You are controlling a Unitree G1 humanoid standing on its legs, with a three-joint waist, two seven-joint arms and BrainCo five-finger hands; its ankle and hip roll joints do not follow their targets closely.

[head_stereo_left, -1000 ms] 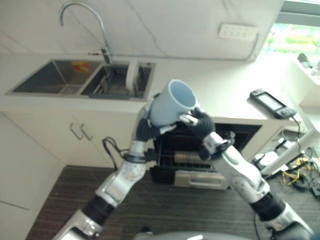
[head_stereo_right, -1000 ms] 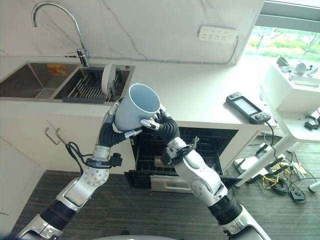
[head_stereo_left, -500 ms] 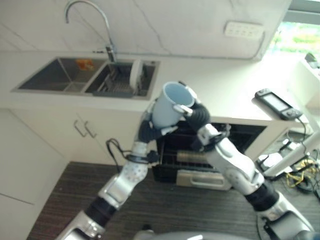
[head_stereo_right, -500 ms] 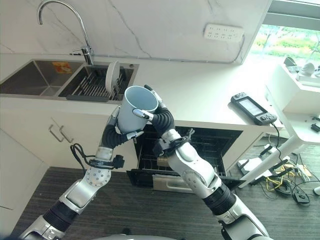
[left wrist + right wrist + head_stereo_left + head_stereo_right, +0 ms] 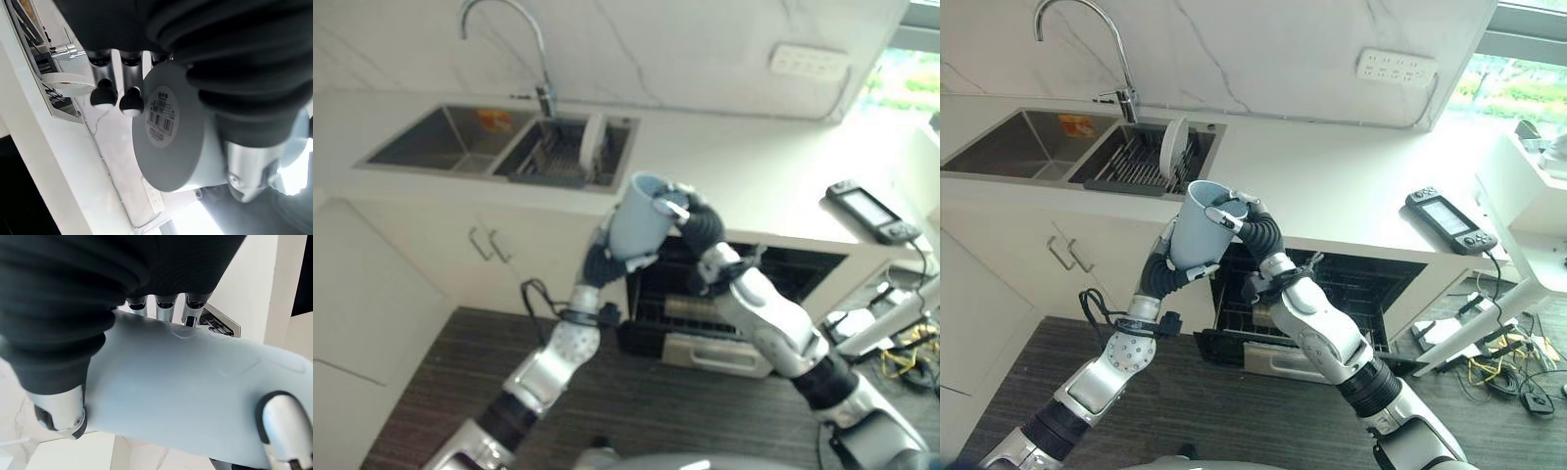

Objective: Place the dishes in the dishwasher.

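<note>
A light blue cup (image 5: 1200,227) hangs in the air before the counter's front edge, above the open dishwasher (image 5: 1332,286). Both hands hold it. My left hand (image 5: 1167,278) grips it from below, its fingers (image 5: 103,93) beside the labelled bottom of the cup (image 5: 168,125). From the right, my right hand (image 5: 1253,231) wraps the cup wall (image 5: 186,382), with its thumb (image 5: 281,423) on the near side and a fingertip over the rim. The cup's mouth points up and away. A white plate (image 5: 1172,147) stands upright in the sink's rack.
The dishwasher's dark rack (image 5: 1234,311) is pulled out low over the wooden floor. A double sink (image 5: 1028,147) with a tall faucet (image 5: 1116,59) lies to the left. A handheld game console (image 5: 1449,220) rests on the counter at right. White cabinet doors (image 5: 1067,257) are below the sink.
The camera has shifted, so the whole scene sits further right. The cup has come down a little and turned more upright, so less of its inside shows. Both hands keep hold.
</note>
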